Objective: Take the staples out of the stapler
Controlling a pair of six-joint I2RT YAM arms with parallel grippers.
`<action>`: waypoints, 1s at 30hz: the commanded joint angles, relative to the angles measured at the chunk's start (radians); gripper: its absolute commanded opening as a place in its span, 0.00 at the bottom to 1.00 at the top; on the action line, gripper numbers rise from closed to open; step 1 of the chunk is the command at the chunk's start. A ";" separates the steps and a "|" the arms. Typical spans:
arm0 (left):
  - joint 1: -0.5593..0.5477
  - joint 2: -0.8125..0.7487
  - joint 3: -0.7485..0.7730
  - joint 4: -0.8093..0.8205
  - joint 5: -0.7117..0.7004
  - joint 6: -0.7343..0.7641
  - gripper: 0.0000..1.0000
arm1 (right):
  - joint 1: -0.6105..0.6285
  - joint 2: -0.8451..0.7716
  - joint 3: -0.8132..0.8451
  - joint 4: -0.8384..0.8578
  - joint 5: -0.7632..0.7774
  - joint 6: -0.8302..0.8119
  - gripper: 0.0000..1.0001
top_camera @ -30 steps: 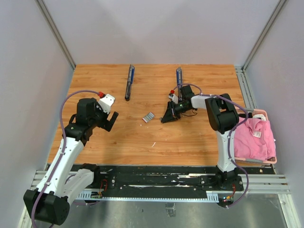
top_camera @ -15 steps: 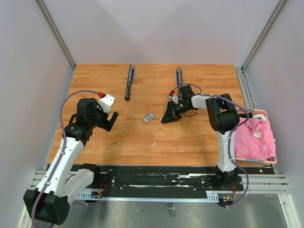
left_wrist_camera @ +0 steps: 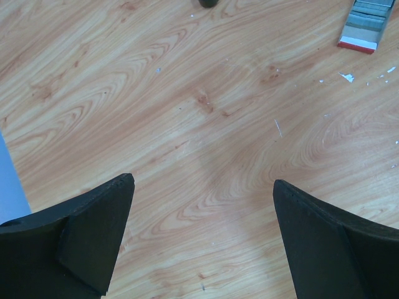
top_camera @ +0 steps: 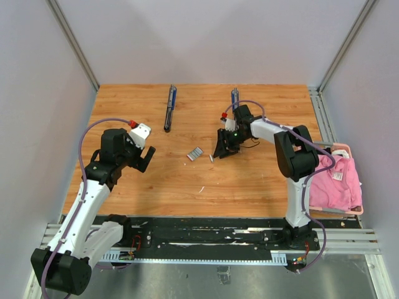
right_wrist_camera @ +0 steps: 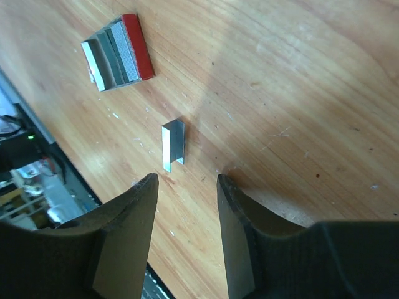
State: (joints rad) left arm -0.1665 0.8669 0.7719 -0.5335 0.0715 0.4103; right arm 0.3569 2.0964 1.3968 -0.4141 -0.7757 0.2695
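Note:
A short silvery staple strip (right_wrist_camera: 173, 144) lies on the wooden table just beyond my right gripper's fingertips, and shows as a pale speck in the top view (top_camera: 211, 158). My right gripper (right_wrist_camera: 187, 177) is open and empty, low over the table (top_camera: 218, 149). A long dark blue stapler (top_camera: 235, 99) lies behind the right arm, and a second one (top_camera: 170, 107) lies further left. My left gripper (left_wrist_camera: 202, 180) is open and empty over bare wood at the left (top_camera: 144, 157). A tiny pale sliver (top_camera: 201, 189) lies nearer the front.
A small box with a red end (right_wrist_camera: 118, 52) holding grey strips lies left of the staple strip (top_camera: 196, 153); it shows at the top right of the left wrist view (left_wrist_camera: 368, 25). A pink cloth in a basket (top_camera: 336, 180) sits at the right edge.
My right gripper has drawn back a little toward the far side and turned. The staple strip now lies uncovered on the table in front of it. The left arm has not moved.

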 commanded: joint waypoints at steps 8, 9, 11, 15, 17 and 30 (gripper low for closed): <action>0.004 -0.012 -0.008 0.020 0.001 0.005 0.98 | 0.139 -0.010 0.051 -0.117 0.289 -0.115 0.45; 0.004 -0.012 -0.008 0.020 0.001 0.005 0.98 | 0.146 -0.007 0.057 -0.121 0.302 -0.117 0.45; 0.004 -0.014 -0.007 0.020 0.001 0.005 0.98 | 0.160 -0.002 0.068 -0.134 0.336 -0.122 0.45; 0.004 -0.016 -0.008 0.019 0.001 0.005 0.98 | 0.169 0.003 0.082 -0.154 0.399 -0.128 0.41; 0.004 -0.015 -0.007 0.020 0.001 0.007 0.98 | 0.172 0.004 0.081 -0.157 0.404 -0.131 0.37; 0.004 -0.016 -0.008 0.020 0.001 0.007 0.98 | 0.200 0.003 0.092 -0.156 0.403 -0.137 0.29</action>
State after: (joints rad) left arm -0.1665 0.8665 0.7719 -0.5335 0.0715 0.4107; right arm 0.5308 2.0769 1.4864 -0.5266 -0.4320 0.1558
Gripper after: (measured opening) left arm 0.981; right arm 0.306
